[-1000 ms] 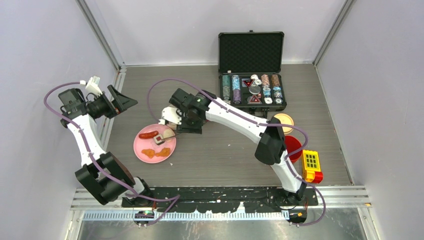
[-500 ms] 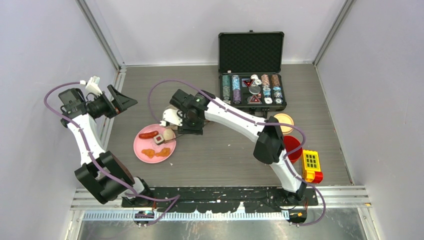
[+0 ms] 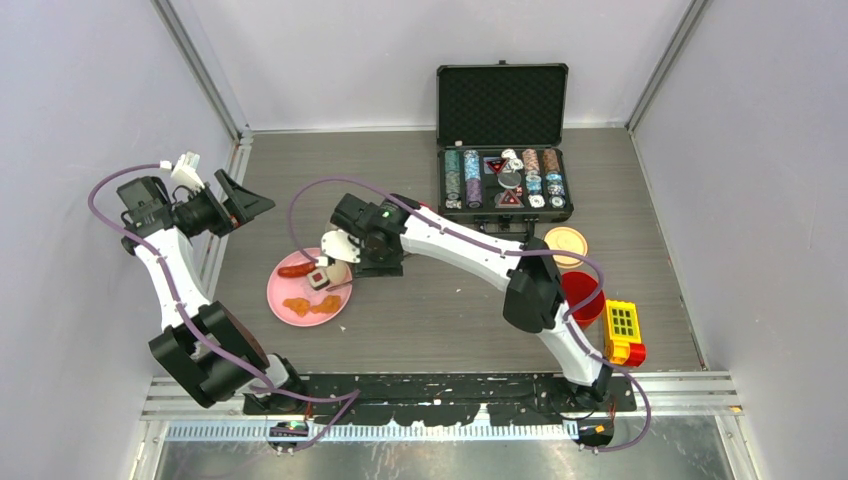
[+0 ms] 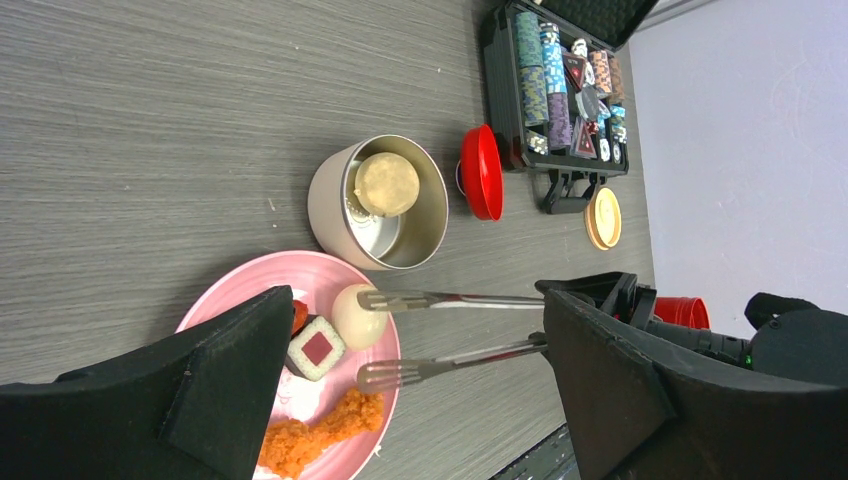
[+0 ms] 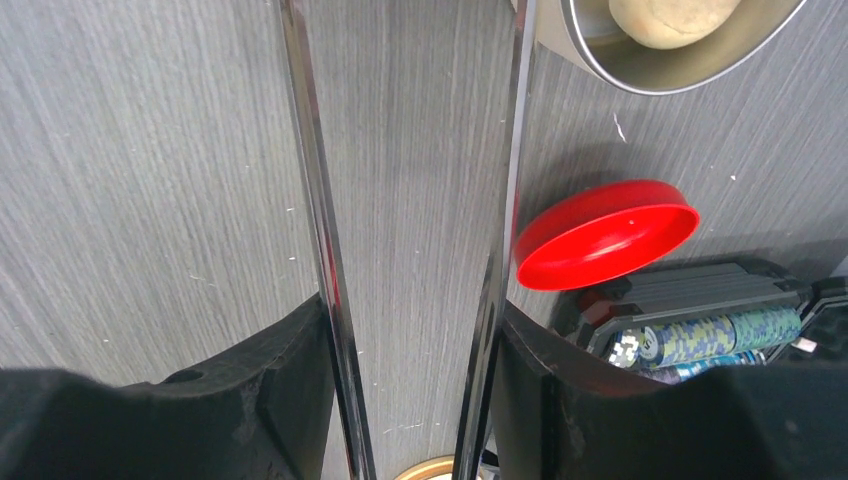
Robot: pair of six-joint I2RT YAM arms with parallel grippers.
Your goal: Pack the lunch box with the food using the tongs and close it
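In the top view the plate point(image 3: 281, 288) carrying the food point(image 3: 296, 270) lies left of centre, the chip case point(image 3: 503, 185) upper middle, the canister point(image 3: 585, 298) and block toy point(image 3: 622, 333) lower right.

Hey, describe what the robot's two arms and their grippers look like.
The left arm and right arm have white links, bulky black joints and a purple cable looping alongside each. The left gripper and right gripper have broad, black, wedge-shaped fingers. A small green light shows on the right arm.
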